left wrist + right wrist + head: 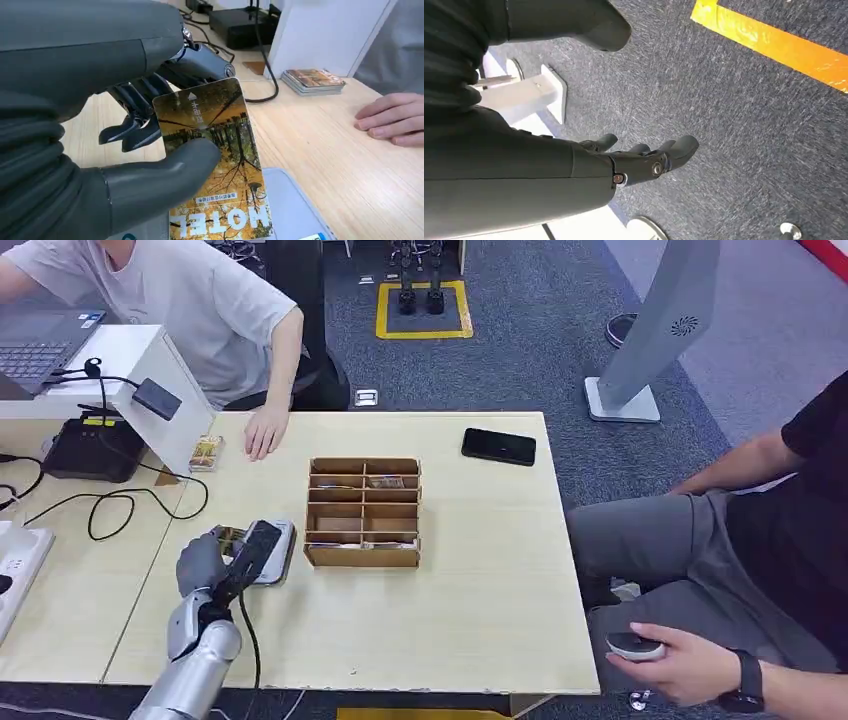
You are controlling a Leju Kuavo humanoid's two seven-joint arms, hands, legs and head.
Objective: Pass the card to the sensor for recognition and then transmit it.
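Your robot's left hand [205, 562] pinches a hotel card [215, 160] between thumb and fingers, just above the grey sensor [277, 552] on the wooden table [480, 590], while its right hand [644, 162] hangs empty, fingers loosely spread, over carpet.

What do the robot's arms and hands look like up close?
The left arm is a shiny silver tube with rounded joints and a thin black cable running alongside it. The left hand has a grey ribbed cover at the wrist, a thick smooth grey thumb and darker, slimmer fingers. The right hand is likewise dark grey, with small round silver screws at the joints.
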